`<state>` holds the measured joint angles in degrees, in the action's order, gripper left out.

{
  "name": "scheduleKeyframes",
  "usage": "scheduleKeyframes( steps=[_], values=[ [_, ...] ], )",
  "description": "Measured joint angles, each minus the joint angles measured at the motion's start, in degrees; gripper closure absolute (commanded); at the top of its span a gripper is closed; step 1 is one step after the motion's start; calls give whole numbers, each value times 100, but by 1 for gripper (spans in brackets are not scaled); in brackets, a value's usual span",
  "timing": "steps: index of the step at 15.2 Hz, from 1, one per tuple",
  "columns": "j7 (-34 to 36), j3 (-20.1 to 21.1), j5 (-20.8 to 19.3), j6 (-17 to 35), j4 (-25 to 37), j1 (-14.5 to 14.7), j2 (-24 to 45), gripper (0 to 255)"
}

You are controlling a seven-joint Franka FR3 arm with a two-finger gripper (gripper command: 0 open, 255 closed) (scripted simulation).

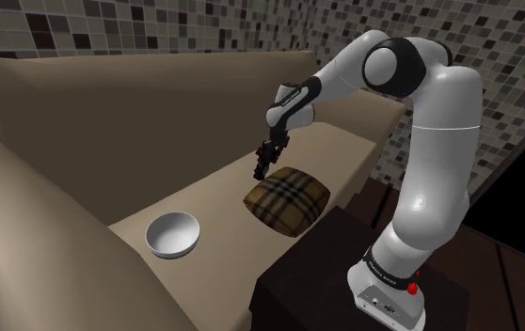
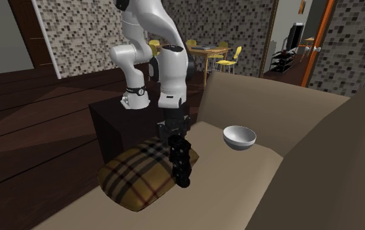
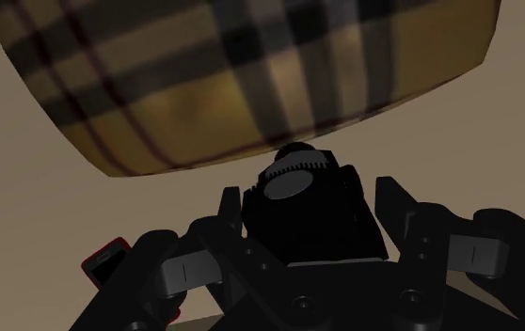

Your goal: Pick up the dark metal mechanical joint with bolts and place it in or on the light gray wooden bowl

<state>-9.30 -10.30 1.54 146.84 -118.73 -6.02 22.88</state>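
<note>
Shoulder view: a raised camera beside and slightly behind the stand [image 1: 345, 273]. It looks down and leftward over the sofa [image 1: 82, 122] seat from a middle distance. The view takes in the whole arm [image 1: 439, 188], the cushion [image 1: 289, 199] and the bowl [image 1: 173, 234].

Second exterior view: a camera close to the cushion, raised above the seat. It faces back toward the arm and stand, with a dining table [image 2: 204, 51] far behind them and the bowl off to this view's right.

Wrist view: a camera on the hand [image 3: 312, 202], very near. It looks past the clasped joint [image 3: 298, 183] at the cushion and seat just beyond.

All three views share the cushion. The two exterior views also share the bowl, arm, stand and sofa.
</note>
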Motion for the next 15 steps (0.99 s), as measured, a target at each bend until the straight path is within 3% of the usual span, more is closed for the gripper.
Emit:
scheduleKeyframes(
  steps=[15],
  values=[
    [86, -94, -181, -974, 203, 83, -779, 255]
  ],
)
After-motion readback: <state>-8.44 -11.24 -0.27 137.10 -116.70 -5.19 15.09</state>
